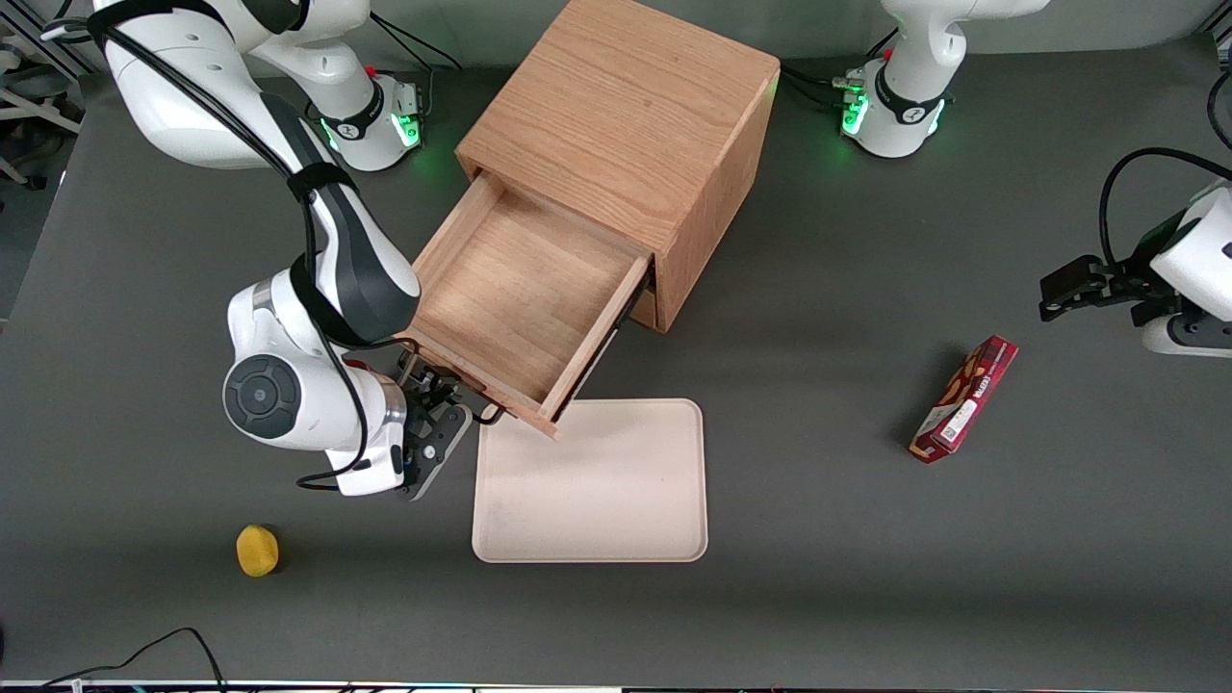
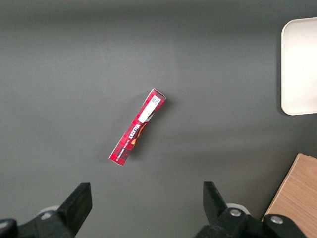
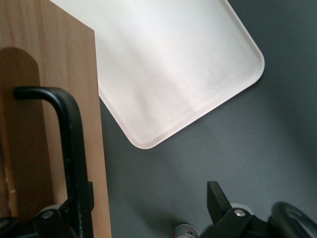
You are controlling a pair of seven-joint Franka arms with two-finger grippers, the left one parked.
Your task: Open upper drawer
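Note:
The upper drawer (image 1: 520,289) stands pulled far out of the cube-shaped oak cabinet (image 1: 626,115), its bare wooden box interior showing. Its front panel (image 3: 29,124) carries a thin black bar handle (image 3: 69,148), whose end also peeks out at the drawer's front edge (image 1: 486,416). My gripper (image 1: 438,423) hangs in front of the drawer, low and close to the handle. In the right wrist view the gripper (image 3: 148,198) is open, its fingers spread wide. One finger (image 3: 88,198) lies against the handle and the other finger (image 3: 216,198) stands apart over the grey table.
A cream tray (image 1: 592,481) (image 3: 188,64) lies flat just under the drawer's front corner. A small white can top (image 3: 185,230) shows beneath the gripper. A yellow lump (image 1: 257,550) sits near the table's front edge. A red snack box (image 1: 965,397) (image 2: 137,127) lies toward the parked arm's end.

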